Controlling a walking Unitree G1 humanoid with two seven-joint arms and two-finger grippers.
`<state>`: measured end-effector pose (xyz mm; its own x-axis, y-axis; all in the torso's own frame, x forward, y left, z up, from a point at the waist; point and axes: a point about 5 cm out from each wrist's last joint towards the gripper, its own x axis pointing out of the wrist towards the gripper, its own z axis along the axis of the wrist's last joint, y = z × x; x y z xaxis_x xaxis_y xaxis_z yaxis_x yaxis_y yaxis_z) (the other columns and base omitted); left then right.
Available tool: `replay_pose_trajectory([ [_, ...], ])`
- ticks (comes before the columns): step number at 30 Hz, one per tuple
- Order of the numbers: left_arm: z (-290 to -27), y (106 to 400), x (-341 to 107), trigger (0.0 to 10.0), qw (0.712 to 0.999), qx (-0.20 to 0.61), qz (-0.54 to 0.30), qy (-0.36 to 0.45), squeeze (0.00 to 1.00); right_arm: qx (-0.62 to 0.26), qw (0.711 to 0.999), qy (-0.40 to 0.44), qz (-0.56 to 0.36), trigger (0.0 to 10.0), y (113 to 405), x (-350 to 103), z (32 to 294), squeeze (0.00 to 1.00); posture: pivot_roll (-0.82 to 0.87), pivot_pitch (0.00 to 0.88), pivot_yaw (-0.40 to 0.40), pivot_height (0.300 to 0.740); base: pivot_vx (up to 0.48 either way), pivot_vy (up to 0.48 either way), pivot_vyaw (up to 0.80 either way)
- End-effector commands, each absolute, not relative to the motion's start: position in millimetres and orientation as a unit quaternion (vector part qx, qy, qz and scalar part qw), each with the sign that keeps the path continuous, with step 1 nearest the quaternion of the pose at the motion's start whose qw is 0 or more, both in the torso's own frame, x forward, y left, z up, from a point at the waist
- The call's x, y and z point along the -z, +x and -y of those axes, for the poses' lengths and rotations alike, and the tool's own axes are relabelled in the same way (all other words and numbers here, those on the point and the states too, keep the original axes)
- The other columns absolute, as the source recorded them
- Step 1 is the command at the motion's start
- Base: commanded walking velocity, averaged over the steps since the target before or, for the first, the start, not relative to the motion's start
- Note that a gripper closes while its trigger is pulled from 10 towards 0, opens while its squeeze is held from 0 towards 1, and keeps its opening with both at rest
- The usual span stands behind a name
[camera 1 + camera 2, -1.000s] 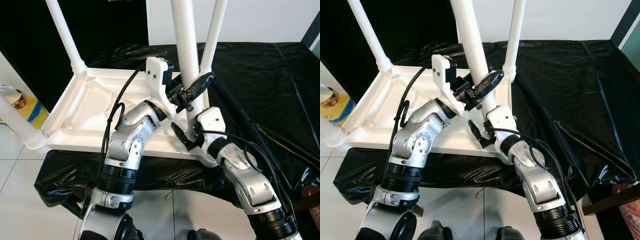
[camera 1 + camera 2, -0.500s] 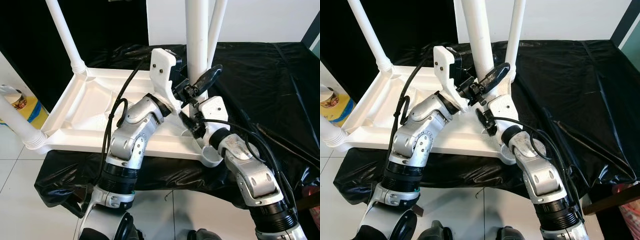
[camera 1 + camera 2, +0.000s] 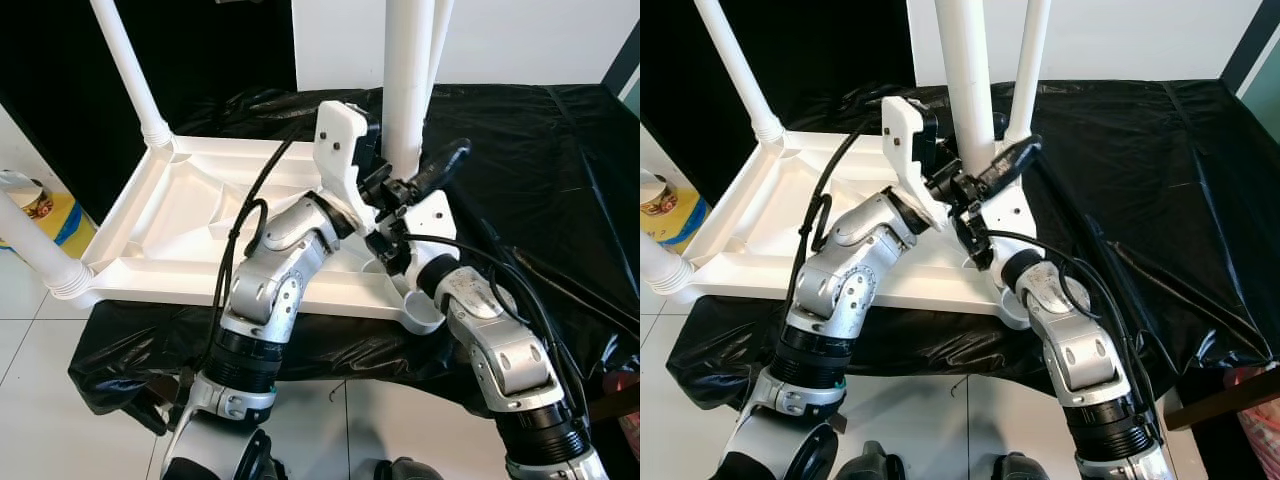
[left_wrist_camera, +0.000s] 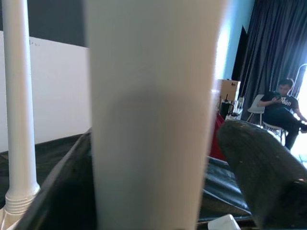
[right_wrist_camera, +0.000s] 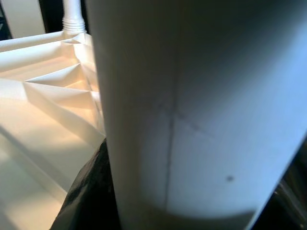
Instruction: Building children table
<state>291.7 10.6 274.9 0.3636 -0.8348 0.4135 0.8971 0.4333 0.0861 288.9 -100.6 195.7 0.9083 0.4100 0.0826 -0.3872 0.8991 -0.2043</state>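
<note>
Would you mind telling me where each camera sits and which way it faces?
Left eye, right eye: head, looking down at the upturned table; both arms show.
Left wrist: along the left hand, facing the held leg; two black fingers show, a seated person beyond.
Right wrist: along the right hand, against the same leg.
All share that leg.

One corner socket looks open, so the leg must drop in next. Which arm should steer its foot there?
Probably right: the right gripper holds the white leg low, just above the empty socket; the left gripper grips higher.
</note>
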Motion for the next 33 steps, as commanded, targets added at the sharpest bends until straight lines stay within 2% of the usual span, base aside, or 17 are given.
replay_pose_trajectory([
  [1, -11.0, 291.9, -275.6, 10.0, 0.827, 0.518, 0.208, -0.066, 0.0, -0.198, 0.974, -0.085, 0.071, 10.0, 289.5, -201.9, 100.5, 0.0, -0.03, 0.058, -0.011, 0.74, 0.0, 0.0, 0.0],
  [15, -26.6, 299.1, -277.7, 10.0, 0.854, 0.466, 0.228, -0.052, 0.0, -0.147, 0.988, -0.034, 0.046, 10.0, 291.7, -194.5, 106.2, 0.0, -0.02, 0.062, -0.007, 0.74, 0.0, 0.0, 0.0],
  [33, -36.6, 294.8, -263.4, 10.0, 0.867, 0.443, 0.224, -0.039, 0.0, -0.081, 0.995, -0.036, 0.045, 10.0, 291.1, -177.3, 120.6, 0.0, -0.02, 0.057, -0.009, 0.74, 0.0, 0.0, 0.0],
])
